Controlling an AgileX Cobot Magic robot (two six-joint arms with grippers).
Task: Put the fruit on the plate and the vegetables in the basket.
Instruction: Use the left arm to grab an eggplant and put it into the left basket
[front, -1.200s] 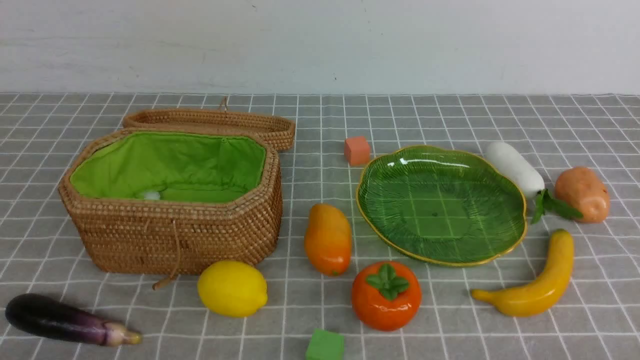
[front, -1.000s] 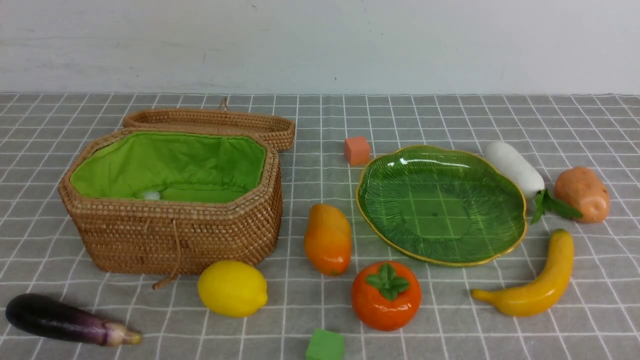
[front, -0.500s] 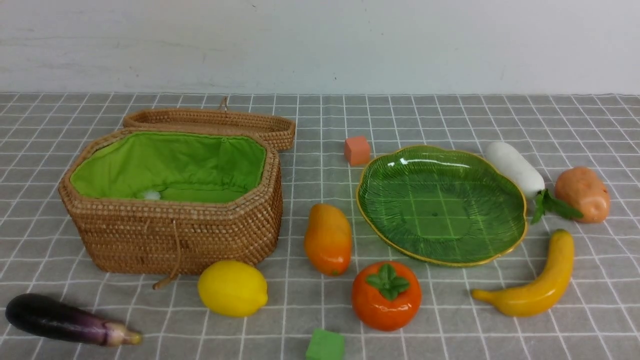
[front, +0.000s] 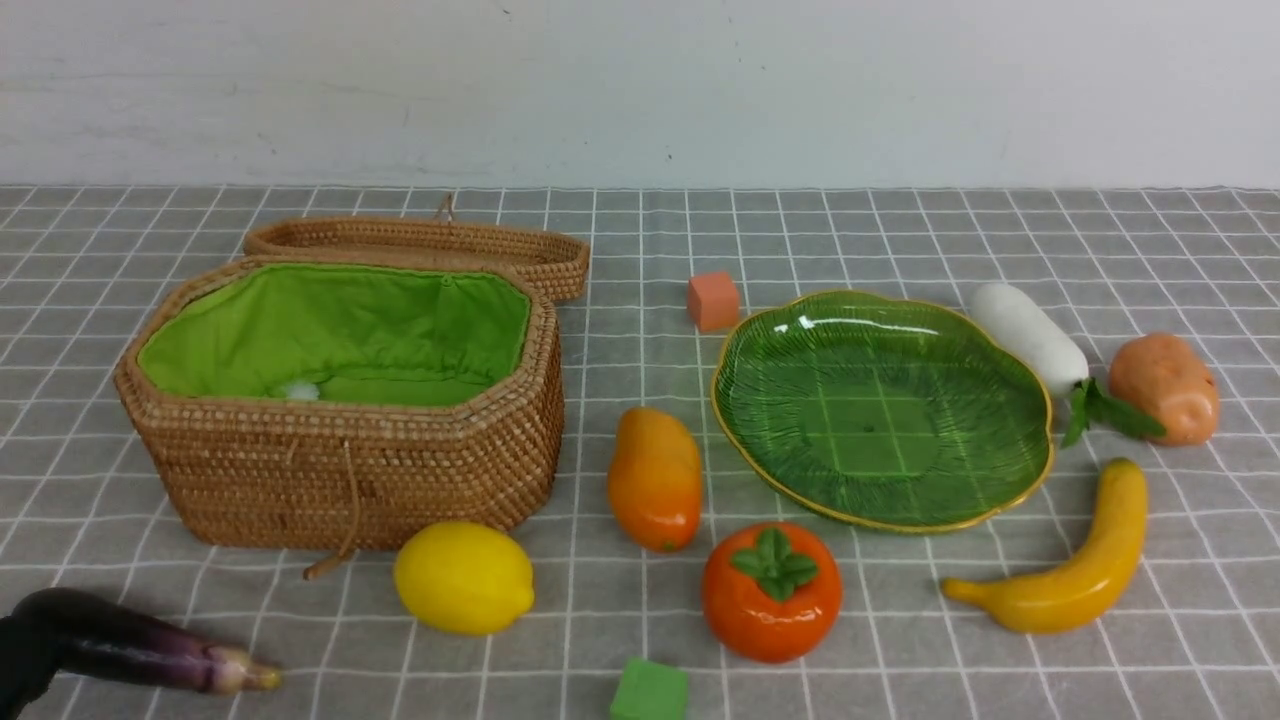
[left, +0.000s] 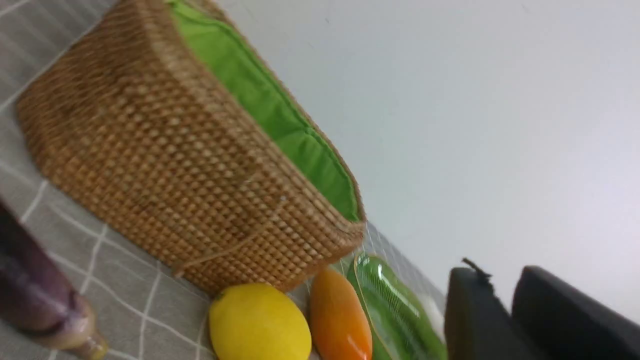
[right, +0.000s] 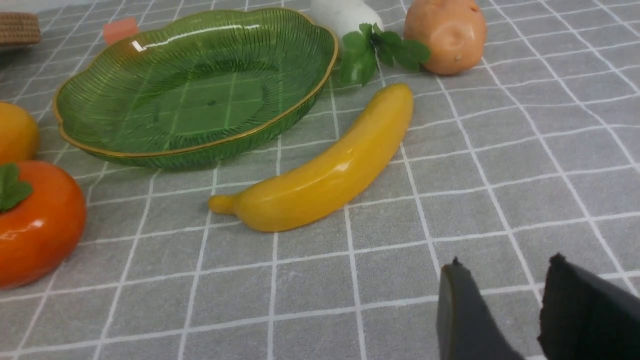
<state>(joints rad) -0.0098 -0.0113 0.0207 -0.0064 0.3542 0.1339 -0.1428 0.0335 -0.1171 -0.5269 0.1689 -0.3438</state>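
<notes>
At the lower left of the front view the purple eggplant (front: 140, 652) is lying on the table (front: 900, 665). Its thick end is disappearing under a dark shape (front: 15, 655), which I am taking for the left arm, likely because this vegetable is lying nearest that arm. The wicker basket (front: 350, 480) is standing at centre left with its lid (front: 420, 245) lying folded back behind it. That is leaving the green-lined opening free for vegetables, and something small and white is showing inside. Moving right, the lemon (front: 463, 578), mango (front: 655, 478) and persimmon (front: 772, 592) are lying in the lower middle, close to the leaf-shaped plate (front: 880, 410). The plate is sitting empty right of centre, waiting for them. The green cube (front: 650, 692) at the bottom edge and the orange cube (front: 713, 300) above the mango seem to be belonging to neither group. The banana (front: 1070, 570) is lying at the plate's lower right. The radish (front: 1030, 335) and potato (front: 1165, 388) are lying at its upper right, well apart from the basket. The left wrist view is adding the left tool (left: 502, 275) at its lower right, holding nothing, with only a sliver between its fingers. I cannot tell whether it is fully closed, and the eggplant is sitting at that frame's left edge, not between the fingers. Only the right wrist view is showing the right tool (right: 505, 262), jaws parted and empty, over the table with the banana nearest. Only the front view is looking into the basket.
</notes>
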